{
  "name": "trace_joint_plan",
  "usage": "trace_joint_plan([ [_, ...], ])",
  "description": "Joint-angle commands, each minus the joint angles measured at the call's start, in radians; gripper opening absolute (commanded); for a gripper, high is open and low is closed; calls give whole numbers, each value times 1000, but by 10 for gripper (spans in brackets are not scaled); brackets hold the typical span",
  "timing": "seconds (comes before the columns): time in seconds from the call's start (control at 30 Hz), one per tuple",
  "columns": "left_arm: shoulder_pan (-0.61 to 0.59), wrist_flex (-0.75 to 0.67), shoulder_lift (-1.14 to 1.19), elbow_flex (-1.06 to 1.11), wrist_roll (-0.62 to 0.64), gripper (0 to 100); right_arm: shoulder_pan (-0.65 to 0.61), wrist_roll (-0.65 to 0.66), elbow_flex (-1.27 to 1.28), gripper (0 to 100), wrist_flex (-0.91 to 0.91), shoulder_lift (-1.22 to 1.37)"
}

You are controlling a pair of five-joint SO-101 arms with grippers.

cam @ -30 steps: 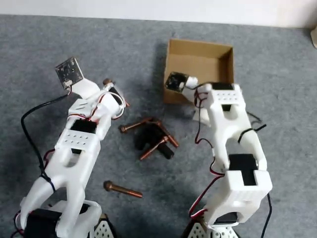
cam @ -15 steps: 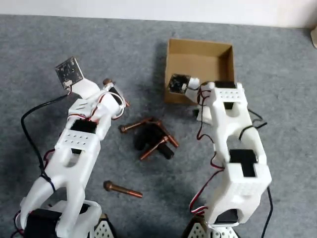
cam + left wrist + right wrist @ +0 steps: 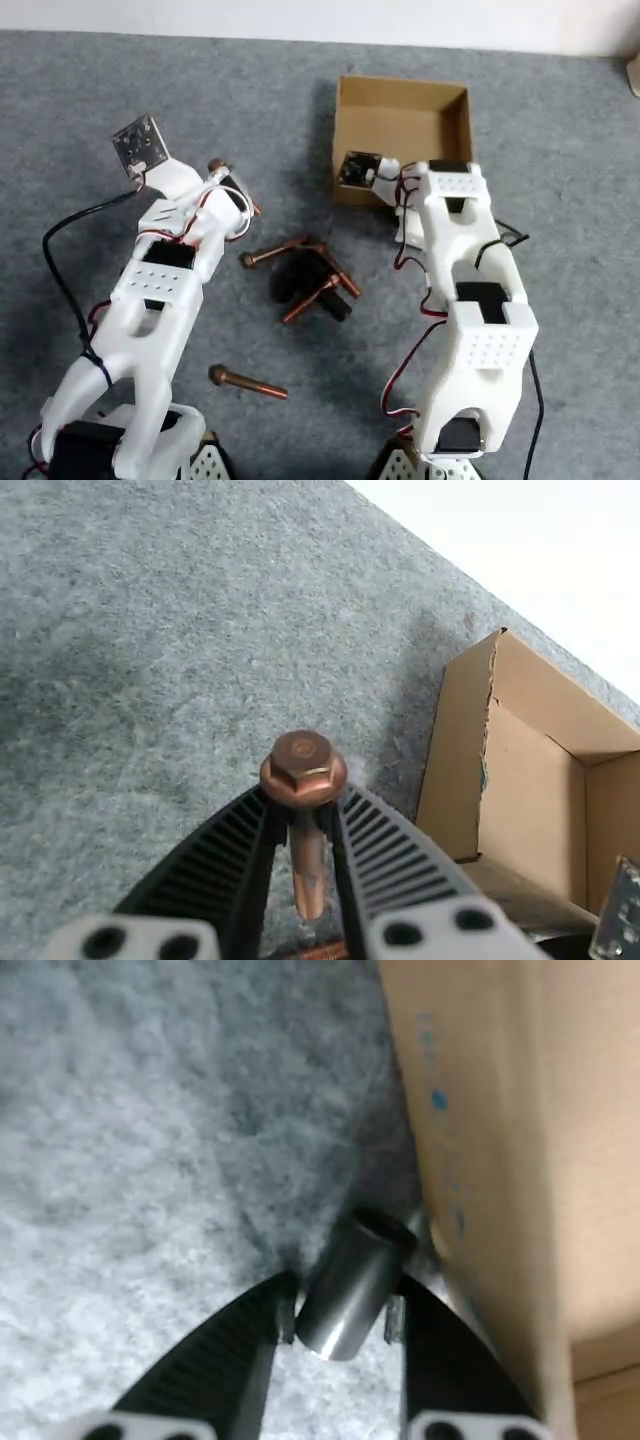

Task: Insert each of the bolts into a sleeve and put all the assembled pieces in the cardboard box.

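Observation:
In the left wrist view my left gripper [image 3: 304, 798] is shut on a copper bolt [image 3: 303, 768], hex head pointing away from the jaws. From above, that left gripper [image 3: 228, 184] sits left of the central pile, the bolt's head [image 3: 214, 165] sticking out. My right gripper [image 3: 345, 1310] is closing on a dark metal sleeve [image 3: 355, 1285], just above the carpet and close beside the cardboard box's outer wall [image 3: 480, 1160]. The open cardboard box [image 3: 403, 125] lies at the back, with the right arm [image 3: 455, 230] just in front of it.
A pile of copper bolts [image 3: 275, 252] and black sleeves [image 3: 300, 277] lies on the grey carpet between the arms. One loose bolt [image 3: 247, 382] lies nearer the arm bases. A pale wall edge runs along the back.
The right arm has shifted slightly, its elbow swinging left and its wrist staying by the box. The left arm has not moved and still holds the bolt.

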Motion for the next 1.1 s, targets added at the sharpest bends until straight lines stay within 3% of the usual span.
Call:
trace_joint_plan([
  [0.0, 4, -5, -4, -67, 2, 4, 1, 5, -12, 87, -21, 47],
  [0.07, 4, -5, -4, -67, 2, 4, 1, 3, -12, 0, -19, 45],
  [0.23, 4, -5, -4, -67, 2, 4, 2, -71, -12, 5, -13, 41],
  [0.33, 4, -5, -4, -67, 2, 4, -1, -72, -18, 5, 93, 10],
  [0.6, 8, -5, -4, -65, 2, 4, -77, -138, 10, 5, 265, -340],
  [0.87, 53, 0, -13, -61, 3, 4, -182, -324, 262, 5, 219, -720],
  [1.07, 68, 3, -48, -59, -26, 4, -236, -543, 585, 5, 1, -1018],
])
